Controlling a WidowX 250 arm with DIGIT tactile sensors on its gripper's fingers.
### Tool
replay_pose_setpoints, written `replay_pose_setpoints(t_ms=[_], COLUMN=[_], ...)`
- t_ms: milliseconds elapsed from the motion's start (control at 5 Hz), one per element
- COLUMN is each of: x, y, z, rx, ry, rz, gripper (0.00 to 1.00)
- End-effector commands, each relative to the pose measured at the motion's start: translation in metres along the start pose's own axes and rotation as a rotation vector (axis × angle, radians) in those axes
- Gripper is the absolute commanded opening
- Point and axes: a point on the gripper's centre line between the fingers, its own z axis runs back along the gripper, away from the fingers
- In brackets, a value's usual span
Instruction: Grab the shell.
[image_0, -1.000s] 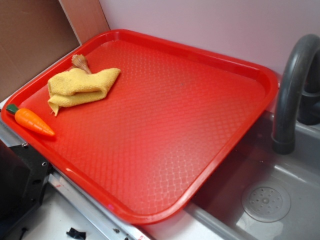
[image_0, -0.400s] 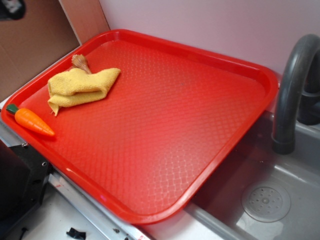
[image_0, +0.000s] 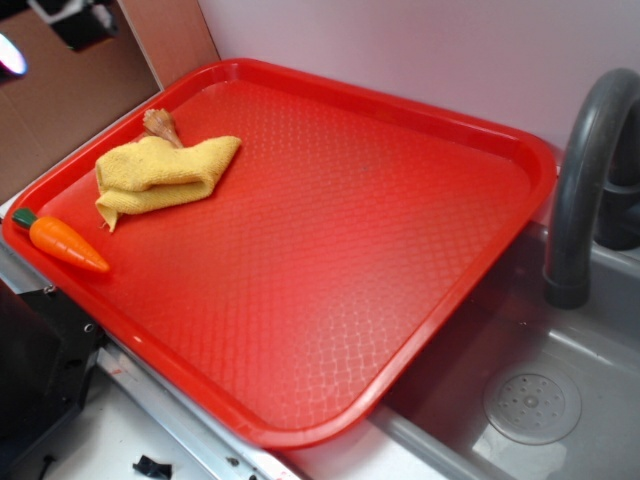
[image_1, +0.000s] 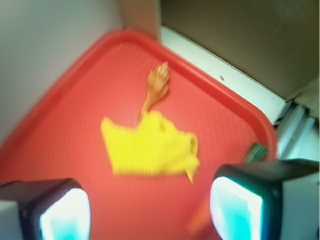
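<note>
The shell (image_1: 158, 82), small, hard, glossy and probably light and slippery, lies on the red tray (image_0: 400, 330) partly tucked under the yellow cloth (image_1: 150, 147); the fingers (image_1: 65, 210), spread apart above, should pinch its exposed ridged end.

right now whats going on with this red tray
A robot arm is coming in over the far left corner of the red tray. Its pincer is open and holds nothing, hanging above the folded yellow cloth. The shell lies untouched at the cloth's far edge, near the tray's rim. An orange toy carrot lies apart by the left edge. A grey sink sits beside the tray.
</note>
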Motion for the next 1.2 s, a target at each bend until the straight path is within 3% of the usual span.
replay_pose_setpoints(t_ms=[0, 400, 600, 1000], x=[0.038, 0.063, 0.070, 0.073], y=[0.011, 0.004, 0.007, 0.014], z=[-0.058, -0.116, -0.139, -0.153], rx=[0.066, 0.091, 0.121, 0.152], ry=[-0.156, -0.146, -0.106, -0.101], rz=[0.284, 0.255, 0.239, 0.253], gripper=[1.00, 1.00, 1.00, 1.00])
